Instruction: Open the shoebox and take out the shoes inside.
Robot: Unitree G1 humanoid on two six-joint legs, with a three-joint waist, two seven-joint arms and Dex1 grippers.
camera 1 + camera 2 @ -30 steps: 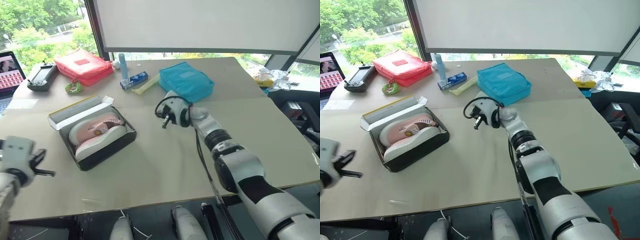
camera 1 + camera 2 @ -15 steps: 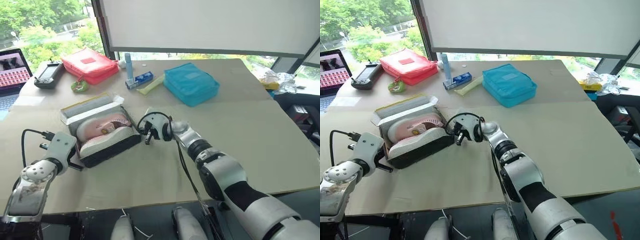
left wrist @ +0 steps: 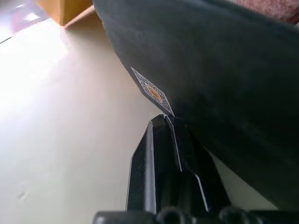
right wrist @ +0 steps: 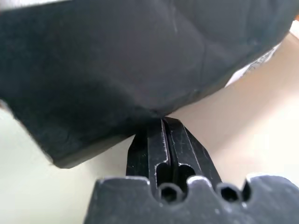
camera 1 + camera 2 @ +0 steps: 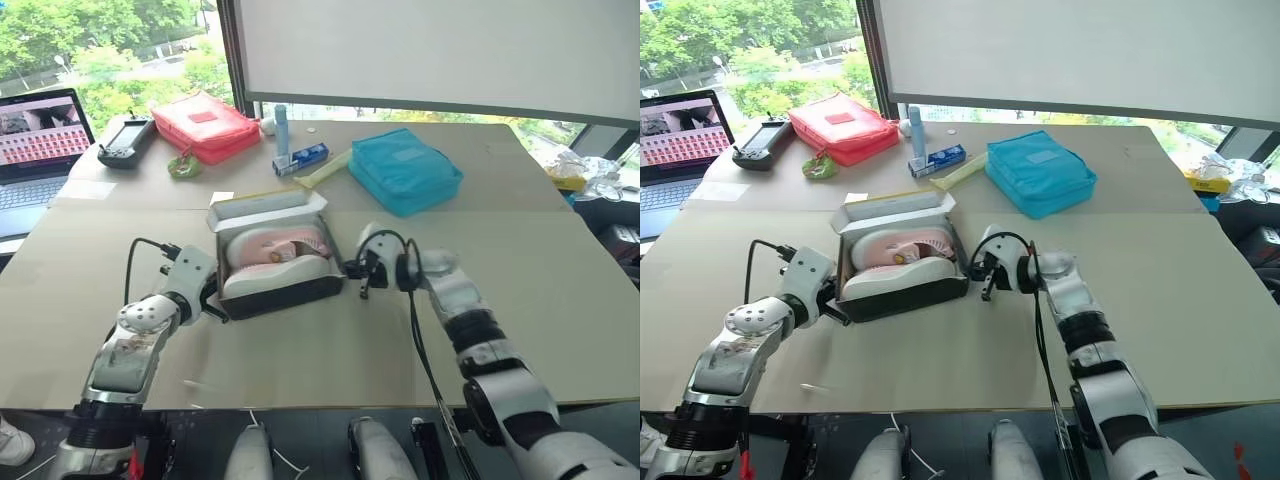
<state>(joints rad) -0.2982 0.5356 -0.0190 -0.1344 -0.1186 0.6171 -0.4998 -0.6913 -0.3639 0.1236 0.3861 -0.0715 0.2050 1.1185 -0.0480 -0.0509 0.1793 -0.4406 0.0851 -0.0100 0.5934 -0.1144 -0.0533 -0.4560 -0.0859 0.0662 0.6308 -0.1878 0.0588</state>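
The shoebox (image 5: pixel 285 295) stands open in the middle of the table, with black sides, a white inside and its lid flap (image 5: pixel 262 206) folded back. Two pink-and-white shoes (image 5: pixel 272 258) lie side by side in it. My left gripper (image 5: pixel 212 303) is shut, its tips against the box's black left side (image 3: pixel 224 70). My right gripper (image 5: pixel 353 272) is also shut, pressed to the black right wall (image 4: pixel 117 60). Neither gripper holds anything.
Behind the box lie a blue pouch (image 5: pixel 405 172), a red pouch (image 5: pixel 205 120), a blue tube (image 5: pixel 282 125), a small carton (image 5: pixel 300 159) and a green item (image 5: pixel 183 165). A laptop (image 5: pixel 40 130) and a handheld controller (image 5: pixel 128 154) sit at the far left.
The camera has shifted. My left gripper came in from the far left to the box's left side. My right gripper closed in from the right to the box's right wall.
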